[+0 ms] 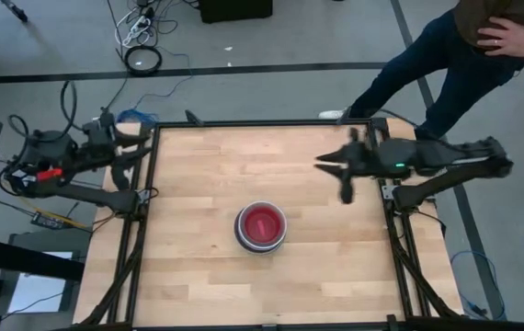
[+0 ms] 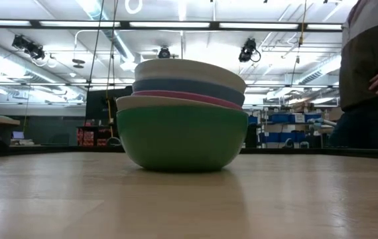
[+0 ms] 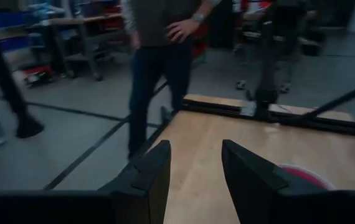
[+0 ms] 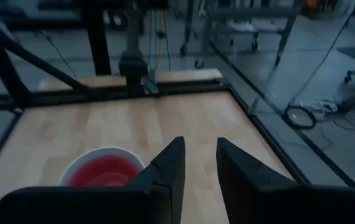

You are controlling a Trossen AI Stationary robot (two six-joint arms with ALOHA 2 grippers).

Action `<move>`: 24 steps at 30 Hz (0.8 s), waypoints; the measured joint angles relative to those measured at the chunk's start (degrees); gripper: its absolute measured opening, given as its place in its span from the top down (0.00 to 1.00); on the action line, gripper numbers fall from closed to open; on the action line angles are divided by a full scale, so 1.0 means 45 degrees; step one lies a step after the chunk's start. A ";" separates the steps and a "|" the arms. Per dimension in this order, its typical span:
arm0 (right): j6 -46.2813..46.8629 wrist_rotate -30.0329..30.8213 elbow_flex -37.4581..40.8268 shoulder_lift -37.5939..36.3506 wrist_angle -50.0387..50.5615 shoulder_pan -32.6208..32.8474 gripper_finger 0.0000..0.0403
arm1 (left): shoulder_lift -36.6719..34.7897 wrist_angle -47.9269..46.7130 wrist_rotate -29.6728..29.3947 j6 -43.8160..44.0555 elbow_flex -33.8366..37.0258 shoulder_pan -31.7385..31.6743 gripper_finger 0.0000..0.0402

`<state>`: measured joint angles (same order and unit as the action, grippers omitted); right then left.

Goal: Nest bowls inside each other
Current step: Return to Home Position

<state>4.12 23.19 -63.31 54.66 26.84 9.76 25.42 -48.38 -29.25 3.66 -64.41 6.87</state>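
A stack of round plain plastic bowls (image 1: 261,226) is seen on the pale wooden surface (image 1: 188,193), below and ahead of the right gripper (image 4: 199,158) and well apart from it. It lies farther still from the left gripper (image 3: 193,165), which is held at that arm's own edge of the surface. Both grippers are shown with fingers parted and nothing between them, the right one by a narrower gap.

The small red plastic bowl (image 4: 103,172) sits innermost. From table height a large green plastic bowl (image 2: 176,141) is seen as the outermost shell, with paler, pink and blue-grey rims layered above it.

Every bowl is set mouth up, so the shared axis stands vertical. Being round, the stack has no long axis along the surface.

The bowls are judged light, stiff and smooth, hence likely slippery. A hold is best taken across a rim, one finger inside and one outside. Only the gripped bowl would probably lift, unless the outermost wall were taken. The nesting appears complete.

A person (image 1: 446,55) stands on the floor beyond the right arm.
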 joint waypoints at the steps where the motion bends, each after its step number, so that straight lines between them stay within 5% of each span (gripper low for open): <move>1: 0.0014 -0.0018 0.0436 -0.0680 -0.0098 0.0054 0.80 | -0.0412 0.0231 0.0273 -0.0103 0.0441 0.0000 0.62; 11: 0.0037 0.0384 0.5826 -0.5478 -0.2732 0.0057 0.80 | -0.4012 0.2752 0.1340 -0.1082 0.4500 0.0000 0.62; 24: 0.0044 0.1246 1.0071 -0.7334 -0.5903 0.0025 0.80 | -0.5346 0.3219 0.1448 -0.1026 0.6380 0.0000 0.62</move>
<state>4.32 28.80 -17.99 21.66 0.28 9.87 1.37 -33.89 -22.74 -0.95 -35.70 6.87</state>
